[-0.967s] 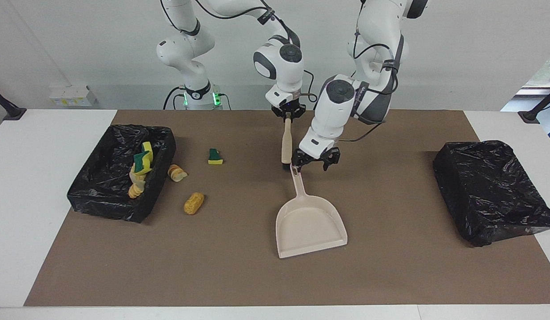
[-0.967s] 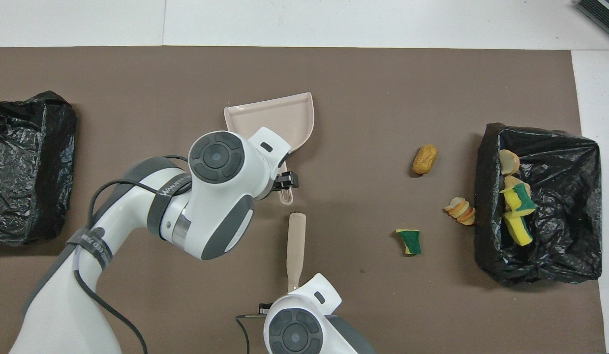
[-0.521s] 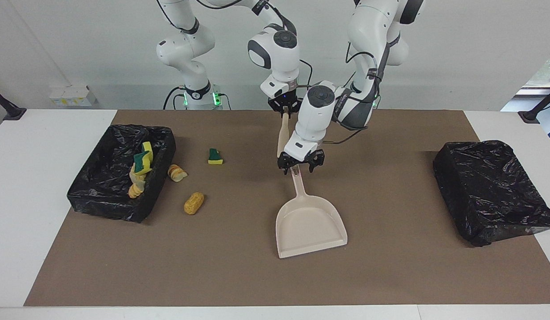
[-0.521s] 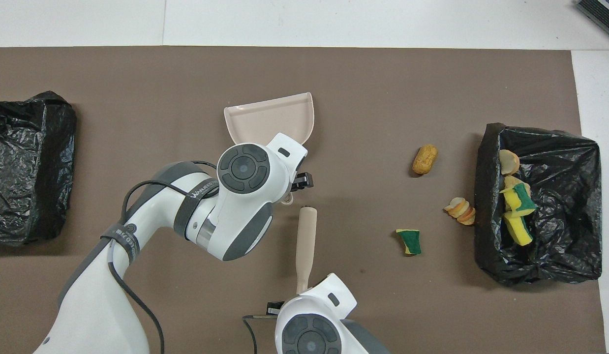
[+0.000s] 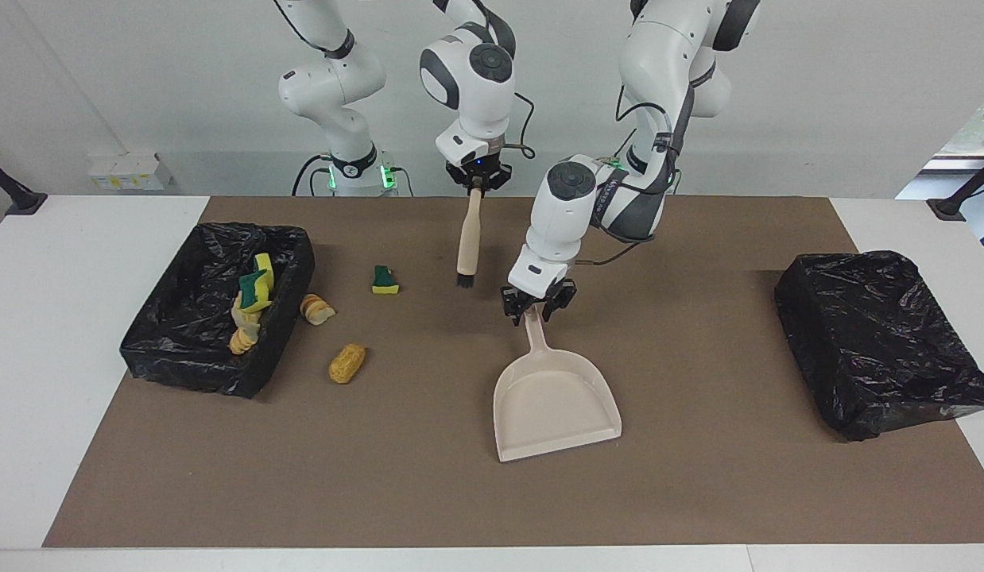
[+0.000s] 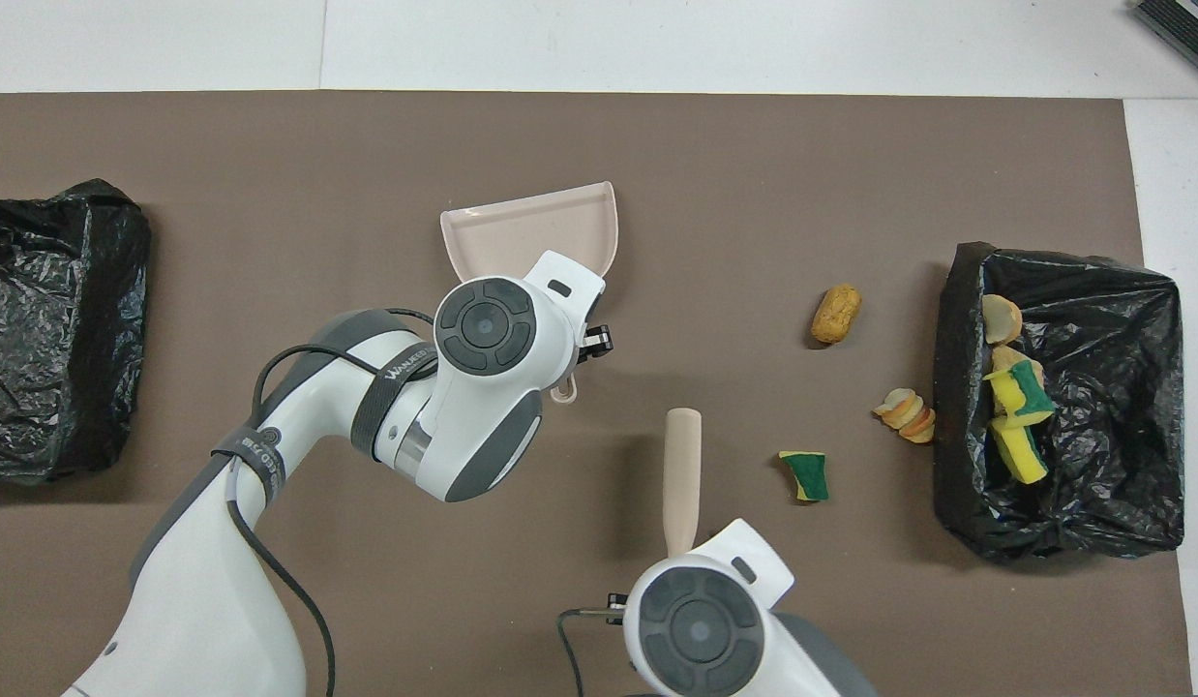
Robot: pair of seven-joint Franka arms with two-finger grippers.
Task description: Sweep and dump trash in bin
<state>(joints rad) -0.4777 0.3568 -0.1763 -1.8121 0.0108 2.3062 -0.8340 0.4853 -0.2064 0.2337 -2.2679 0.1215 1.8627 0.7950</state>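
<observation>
On the brown mat, left end effector (image 5: pixel 537 305) closing on beige plastic dustpan (image 5: pixel 554 397) handle, right end effector (image 5: pixel 477 178) clamped on hanging beige brush (image 5: pixel 467 240), yellow-green sponge chunk (image 5: pixel 385 280) beside open black-lined bin (image 5: pixel 218 306).

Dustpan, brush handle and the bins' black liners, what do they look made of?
Dustpan: likely plastic, smooth beige, moulded rim and hanging loop.
Brush handle: matching beige, wood or plastic, unclear; dark bristles.
Liners: thin plastic film, black, crinkled and glossy.

The beige brush (image 6: pixel 681 479) hangs over the mat, the green-faced sponge chunk (image 6: pixel 805 475) just beside it, the dustpan (image 6: pixel 522 232) farther out.
</observation>
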